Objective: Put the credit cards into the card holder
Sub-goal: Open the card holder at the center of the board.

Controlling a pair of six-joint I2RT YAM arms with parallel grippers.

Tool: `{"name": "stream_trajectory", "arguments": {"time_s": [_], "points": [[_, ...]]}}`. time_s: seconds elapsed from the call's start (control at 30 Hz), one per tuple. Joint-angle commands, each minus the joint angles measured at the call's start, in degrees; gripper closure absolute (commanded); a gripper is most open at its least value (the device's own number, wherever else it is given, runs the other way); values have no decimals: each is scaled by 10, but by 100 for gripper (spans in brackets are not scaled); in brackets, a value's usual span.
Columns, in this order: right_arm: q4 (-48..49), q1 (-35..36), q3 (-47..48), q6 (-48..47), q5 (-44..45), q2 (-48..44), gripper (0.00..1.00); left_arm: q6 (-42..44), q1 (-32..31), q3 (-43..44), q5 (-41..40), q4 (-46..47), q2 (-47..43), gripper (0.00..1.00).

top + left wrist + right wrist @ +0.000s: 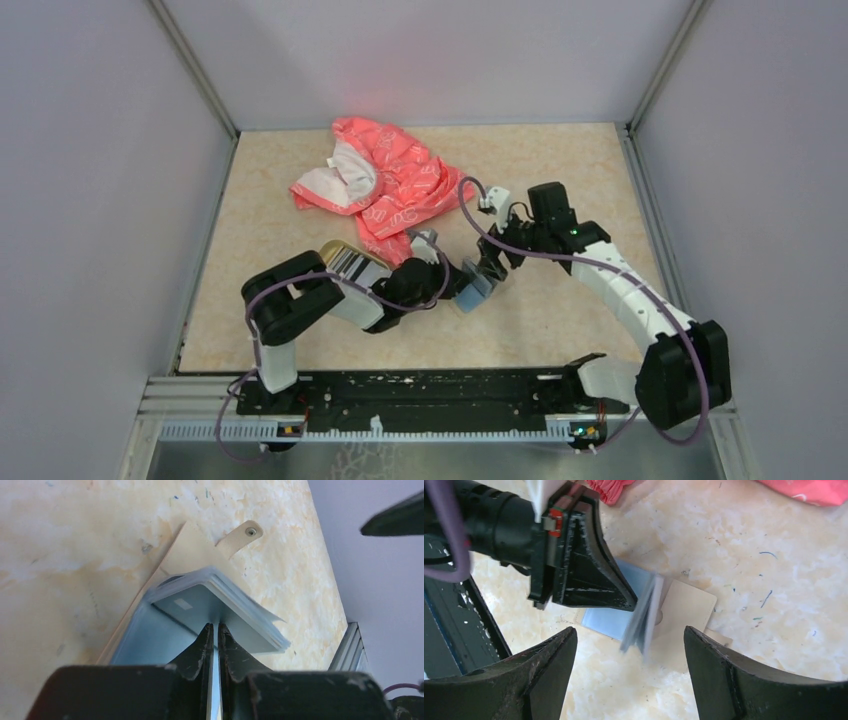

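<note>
Pushes the card holder's raised leaves mid-way across the surface with the left hand shut and empty, hovers the right hand spread wide just above, and finds striped credit cards leftward in the dish beside the left forearm.

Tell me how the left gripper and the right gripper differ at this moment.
The left gripper has its fingers shut on nothing, their tips pushing against the blue-grey leaves of the card holder. The right gripper has its fingers spread wide, gripping nothing. The left gripper touches the holder, while the right gripper hangs over it, seemingly clear of it. Both are black and meet at the holder.
</note>
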Motion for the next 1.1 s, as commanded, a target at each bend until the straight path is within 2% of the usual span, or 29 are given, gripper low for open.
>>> {"name": "stream_trajectory", "arguments": {"time_s": [0.0,0.2,0.33,0.4,0.57,0.73,0.9,1.07], "points": [[46,-9,-25,-51,-47,-62,23,12,10,47,53,-4,37,88],[76,-9,-89,-142,-96,-109,31,7,15,90,82,-15,87,87],[22,-9,-95,-262,-125,-94,53,-1,24,87,94,-8,94,87],[15,-9,-89,-266,-118,-81,58,1,27,73,96,8,81,87],[6,-9,-67,-236,-98,-34,63,39,27,31,84,10,10,85],[8,-9,-58,-213,-77,8,63,68,27,-20,75,-26,-71,84],[2,-9,-51,-209,-59,57,63,102,23,-52,72,-129,-181,83],[-11,-8,-37,-192,-44,110,64,155,18,-100,13,-219,-325,82]]}}
